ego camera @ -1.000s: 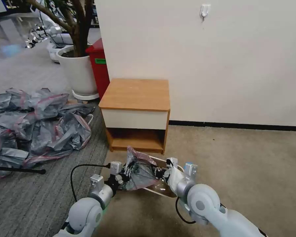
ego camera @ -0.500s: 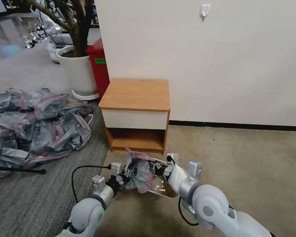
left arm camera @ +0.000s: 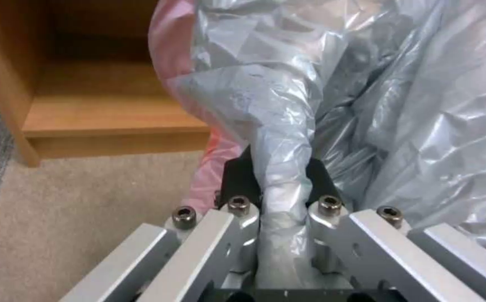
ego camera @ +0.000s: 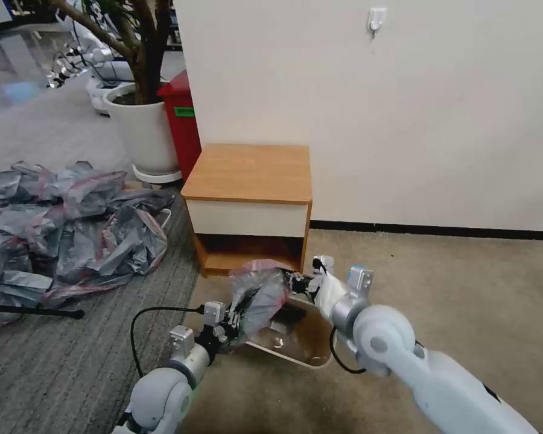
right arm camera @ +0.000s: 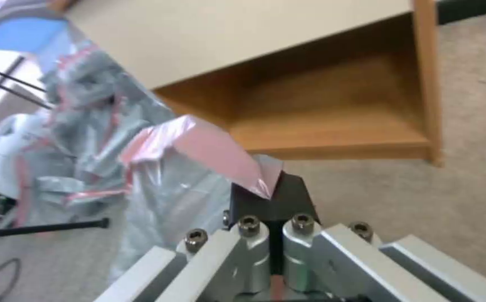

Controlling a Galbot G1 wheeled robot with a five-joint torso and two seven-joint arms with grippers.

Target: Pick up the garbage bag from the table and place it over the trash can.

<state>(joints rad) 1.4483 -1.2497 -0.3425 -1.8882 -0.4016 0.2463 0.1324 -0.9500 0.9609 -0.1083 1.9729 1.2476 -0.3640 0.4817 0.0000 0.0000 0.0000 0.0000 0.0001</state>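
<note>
Both arms reach forward over the carpet in front of the table [ego camera: 247, 181], each gripping one side of the garbage bag [ego camera: 258, 296].

The left gripper [ego camera: 235, 322] has its jaws drawn close together on a twisted rope of grey film. In the left wrist view the bunched plastic runs straight down between the two black pads [left arm camera: 240, 178], which press it from either side with only the thickness of the film between them. The rest of the garbage bag [left arm camera: 394, 105] billows up and away from that pinch, with its pink rim showing beside the table's lower shelf.

The right gripper [ego camera: 298, 282] is farther forward, just in front of the table's open shelf. Its jaws are fully together on the pink edge of the bag: in the right wrist view a flat pink fold of the rim comes out from between the black pads [right arm camera: 288, 197], and no gap shows between them.

The bag hangs stretched between the two grippers, off the floor and clear of the wooden surface. It is above the near-left part of the trash can [ego camera: 311, 352], which sits on the carpet below, between the arms; most of the can's mouth is uncovered and its rim is bare on the right and near sides.

A heap of similar grey-pink bags [ego camera: 66, 223] lies on the floor well to the left.
</note>
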